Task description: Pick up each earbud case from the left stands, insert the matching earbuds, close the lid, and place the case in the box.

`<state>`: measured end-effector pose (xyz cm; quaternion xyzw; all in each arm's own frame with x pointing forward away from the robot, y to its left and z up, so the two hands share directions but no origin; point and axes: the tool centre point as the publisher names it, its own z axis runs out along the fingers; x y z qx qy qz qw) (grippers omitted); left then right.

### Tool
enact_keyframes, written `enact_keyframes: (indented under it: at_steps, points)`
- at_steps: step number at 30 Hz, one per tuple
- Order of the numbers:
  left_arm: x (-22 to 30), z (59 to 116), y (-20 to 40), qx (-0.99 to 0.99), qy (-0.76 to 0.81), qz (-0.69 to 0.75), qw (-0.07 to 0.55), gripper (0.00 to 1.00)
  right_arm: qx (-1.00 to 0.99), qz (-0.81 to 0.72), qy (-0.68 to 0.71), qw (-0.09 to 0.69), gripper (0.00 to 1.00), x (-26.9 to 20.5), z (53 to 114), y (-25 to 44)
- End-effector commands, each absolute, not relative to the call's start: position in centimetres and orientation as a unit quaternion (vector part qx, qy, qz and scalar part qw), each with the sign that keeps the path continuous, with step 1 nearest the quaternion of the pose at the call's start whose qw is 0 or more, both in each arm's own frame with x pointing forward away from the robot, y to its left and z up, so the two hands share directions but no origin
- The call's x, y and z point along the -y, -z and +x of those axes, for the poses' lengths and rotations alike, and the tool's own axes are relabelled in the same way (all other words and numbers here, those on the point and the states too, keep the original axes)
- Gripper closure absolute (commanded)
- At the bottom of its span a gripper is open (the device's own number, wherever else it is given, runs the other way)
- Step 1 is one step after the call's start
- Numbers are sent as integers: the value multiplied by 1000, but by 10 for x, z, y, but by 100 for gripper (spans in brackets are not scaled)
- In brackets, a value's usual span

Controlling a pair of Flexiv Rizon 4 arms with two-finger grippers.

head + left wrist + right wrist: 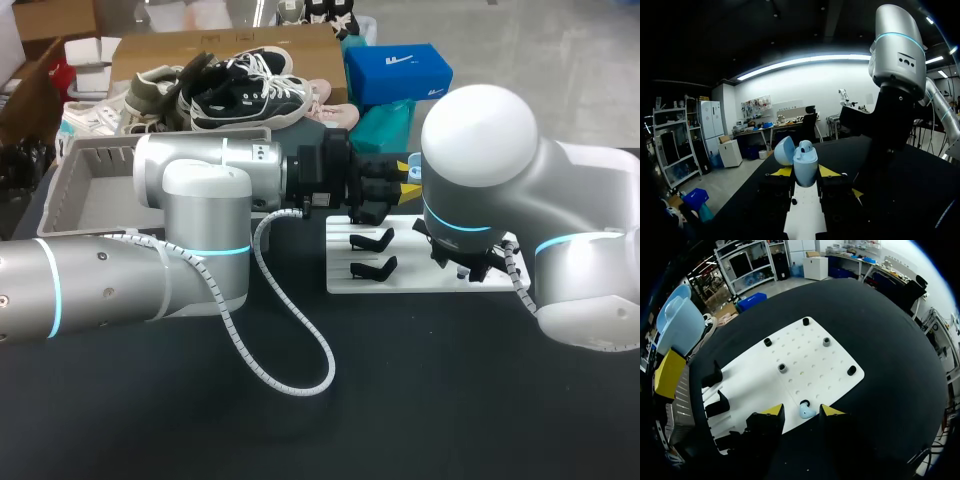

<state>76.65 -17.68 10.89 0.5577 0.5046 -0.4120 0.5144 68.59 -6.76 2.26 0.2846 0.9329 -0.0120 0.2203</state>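
- Two grippers are in play here. The left gripper (805,176) is clamped on the pale blue egg-shaped earbud case (805,164). It holds the case up off the black worktop (420,400) with the lid flipped open. One bud looks seated inside, though I can't say for sure.
- The right gripper (801,412) is down at the white perforated board (812,372) with its fingers apart. The small pale blue earbud (808,413) sits in a small black socket on the board between the yellow tips, and neither finger seems to touch it.
- So I'd call this step "grab that bud". Centre the gripper on it so both tips meet it at once, otherwise it'll probably tilt in the socket.
- Close gently. It's a tiny, rounded, slick-looking thing and could squirt out under a hard pinch.
- The small black socket (804,403) is holding the bud, so I'd lift straight up before swinging over to the case.
- Keep the case steady with its opening facing the incoming bud, and come in on the side away from the lid.
- The grey plastic box (75,195) sits at the far left beyond the left arm, well apart from all this. That's for later.
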Motion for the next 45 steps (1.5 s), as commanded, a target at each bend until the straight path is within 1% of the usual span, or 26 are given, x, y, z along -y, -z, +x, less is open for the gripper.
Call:
enact_keyframes:
  at_steps: [1,5,8,17,20,24,27,28,29,30,38,45]
  points:
    - [177,767,-108,-504,412,557,515,100,-932,288,11,220,58,68,685,-20]
    - [177,767,-108,-504,412,557,515,100,-931,292,11,218,59,70,683,-19]
    - [177,767,-108,-504,412,557,515,100,-931,295,10,215,63,72,683,-17]
    - [177,767,-108,-504,412,557,515,100,-930,297,10,214,65,73,683,-17]
    - [177,767,-108,-504,412,557,515,100,-930,298,10,214,69,73,684,-16]
    - [177,767,-108,-504,412,557,515,100,-930,298,9,213,82,73,685,-16]
    - [177,767,-108,-504,412,557,515,100,-931,298,8,212,86,72,686,-15]
    - [177,767,-108,-504,412,557,515,100,-931,298,8,212,90,71,686,-15]
    - [177,767,-108,-504,412,557,515,100,-931,298,8,211,96,71,686,-15]
    - [177,767,-108,-504,412,557,515,100,-931,297,8,211,100,71,686,-14]
    - [177,767,-108,-504,412,557,515,100,-928,301,10,219,100,72,677,-28]
    - [177,767,-108,-504,412,557,515,100,-931,286,1,226,100,73,655,-50]
